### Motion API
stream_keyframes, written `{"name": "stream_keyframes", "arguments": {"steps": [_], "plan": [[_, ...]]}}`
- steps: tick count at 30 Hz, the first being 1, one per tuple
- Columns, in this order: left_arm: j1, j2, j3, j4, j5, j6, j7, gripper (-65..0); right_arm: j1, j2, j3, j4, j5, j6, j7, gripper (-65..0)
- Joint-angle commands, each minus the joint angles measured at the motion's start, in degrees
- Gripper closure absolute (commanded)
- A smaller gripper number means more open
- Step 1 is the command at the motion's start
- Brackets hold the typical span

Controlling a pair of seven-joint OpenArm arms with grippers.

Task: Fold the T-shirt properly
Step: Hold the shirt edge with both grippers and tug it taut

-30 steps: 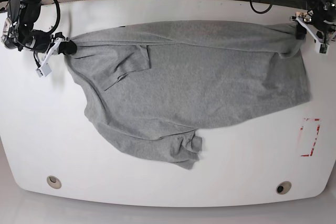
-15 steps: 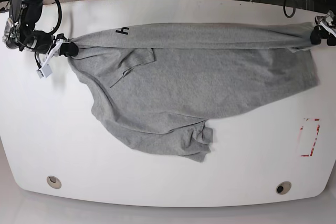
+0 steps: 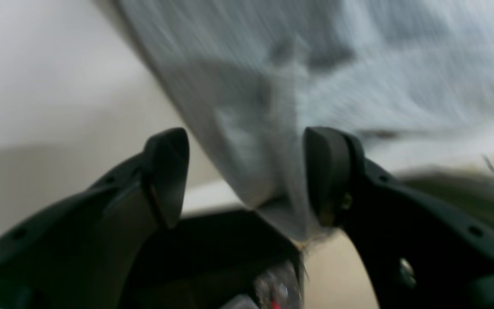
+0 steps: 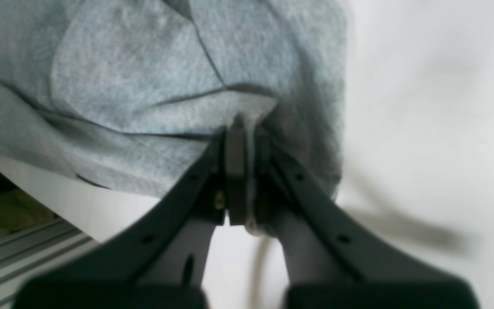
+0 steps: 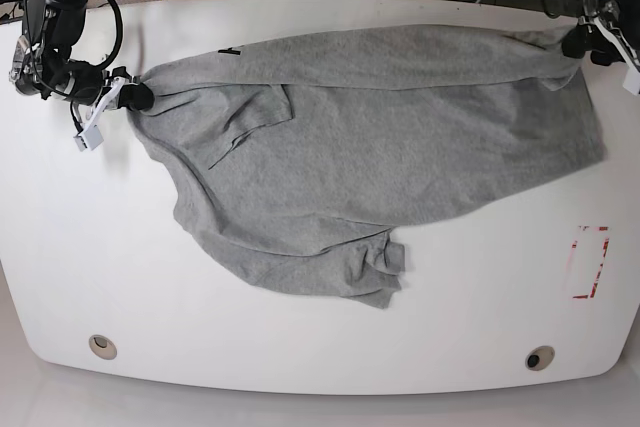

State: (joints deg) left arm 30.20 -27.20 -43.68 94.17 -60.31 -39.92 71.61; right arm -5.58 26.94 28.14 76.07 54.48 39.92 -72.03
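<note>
The right gripper (image 4: 242, 171) is pinched tight on a fold of the grey shirt (image 4: 144, 77), a sliver of cloth poking up between the black fingers (image 4: 174, 201). The shirt bunches in creases above and left of them, lying on the white table (image 4: 423, 107), whose edge shows lower left.

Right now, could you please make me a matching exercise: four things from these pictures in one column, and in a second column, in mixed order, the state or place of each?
Column one:
1. left pincer
2. right pincer
3. T-shirt
4. red-and-white marking

Column two:
A. spread across the white table, crumpled at its lower edge
B. jaws apart, grey cloth between them
C. on the table, apart from the cloth
D. closed tight on a corner of the cloth

Pairs: 1-B, 2-D, 3-A, 4-C
</note>
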Motion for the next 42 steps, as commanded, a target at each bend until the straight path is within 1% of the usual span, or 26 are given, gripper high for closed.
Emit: {"name": "stream_keyframes", "arguments": {"steps": [1, 3, 6, 8, 11, 16, 18, 20, 22, 27, 32, 37, 40, 42], "plan": [[0.71, -3.52, 1.44, 0.99, -5.40, -0.08, -0.10, -38.5, 0.79, 1.33, 0.47, 0.89, 1.39, 0.08, 0.78, 0.0], [1.50, -3.79, 1.88, 0.99, -7.42, -0.08, 0.08, -38.5, 0.97, 1.33, 0.47, 0.89, 1.39, 0.08, 0.86, 0.0], [3.26, -3.96, 0.74, 0.99, -9.00, -0.08, 0.34, -38.5, 1.76, 1.33, 0.47, 0.89, 1.30, 0.08, 0.86, 0.0], [4.75, -5.72, 0.56, 0.99, -9.53, -0.08, 0.34, -38.5, 1.76, 1.33, 0.47, 0.89, 1.21, 0.08, 0.86, 0.0], [5.72, -7.04, 1.62, 0.99, -9.53, -0.08, 0.34, -38.5, 1.94, 1.33, 0.47, 0.89, 1.13, 0.08, 0.86, 0.0], [5.80, -6.86, 3.55, 0.99, -9.44, -0.08, 0.34, -38.5, 1.94, 1.24, 0.47, 0.89, 1.13, 0.08, 0.86, 0.0], [5.37, -6.69, 3.99, 0.82, -9.00, -0.08, -0.01, -38.5, 1.94, 0.18, 0.47, 0.89, 1.04, 0.08, 0.86, 0.0], [4.05, -6.34, 4.16, 0.73, -7.25, -0.08, -0.27, -38.5, 1.94, -0.17, 0.47, 0.89, 1.04, 0.08, 0.86, 0.0], [1.67, -4.67, 4.52, 0.73, -5.14, -0.08, -0.54, -38.5, 1.85, -0.35, 0.47, 0.89, 1.04, 0.08, 0.86, 0.0], [-3.34, -0.71, 4.87, 0.64, 3.04, -0.08, -0.54, -38.5, 1.58, -0.43, 0.47, 0.89, 1.04, 0.08, 0.86, 0.0], [-7.12, 2.89, 5.75, 0.73, 11.57, -0.08, 0.52, -38.5, 1.94, -2.10, 0.47, 0.89, 1.13, 0.08, 0.86, 0.0], [-7.29, 3.51, 8.91, 0.64, 15.44, -0.08, 0.43, -38.5, 1.76, -2.19, 0.47, 0.89, 0.95, 0.08, 0.86, 0.0], [-7.29, 3.60, 9.97, 0.64, 16.31, -0.08, 0.43, -37.8, 1.85, -2.19, 0.39, 0.89, 1.30, 0.08, 0.86, 0.0], [-7.29, 3.60, 10.14, 0.64, 16.58, -0.08, 0.43, -32.4, 1.85, -2.28, 0.39, 0.89, 1.39, 0.08, 0.78, 0.0]]}}
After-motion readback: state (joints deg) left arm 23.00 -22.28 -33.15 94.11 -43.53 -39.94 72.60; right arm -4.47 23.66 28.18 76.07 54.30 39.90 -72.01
